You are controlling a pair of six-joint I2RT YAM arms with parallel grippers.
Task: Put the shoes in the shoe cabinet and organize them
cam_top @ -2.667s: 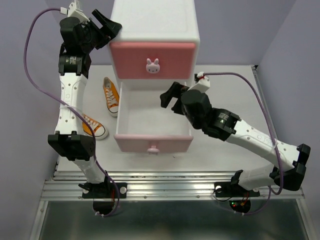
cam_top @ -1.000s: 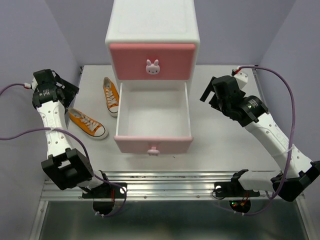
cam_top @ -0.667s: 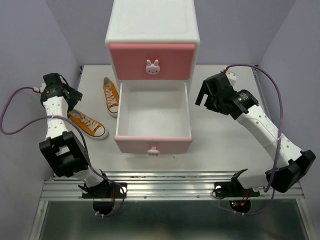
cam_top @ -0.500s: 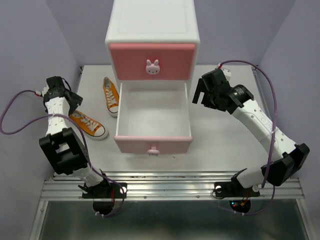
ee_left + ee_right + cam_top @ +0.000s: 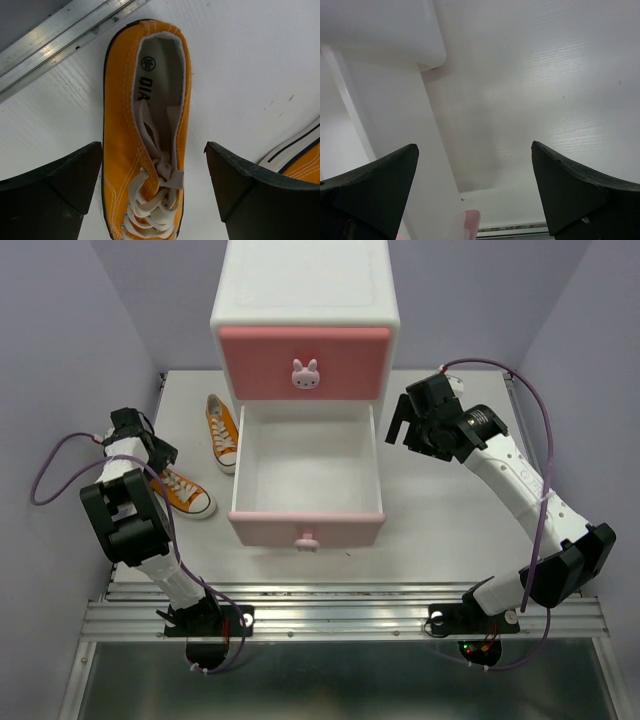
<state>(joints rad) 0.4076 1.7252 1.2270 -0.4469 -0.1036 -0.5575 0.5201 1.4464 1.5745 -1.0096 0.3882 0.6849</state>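
While left pincer (image 5: 152,145) gapes apart, orange sneaker (image 5: 145,100) lies between its jaws, right pincer (image 5: 474,146) apart

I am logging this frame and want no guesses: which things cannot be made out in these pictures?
Upper drawer of the shoe cabinet: shut, contents hidden everywhere.
Near orange shoe: toe cut by the left wrist view's bottom edge; heel under the left gripper in top view.
Far orange shoe: only a sliver at left wrist view's right edge.

Toe of the orange sneaker (image 5: 117,130) runs off the bottom edge; the second sneaker (image 5: 296,154) shows just a sliver, right.
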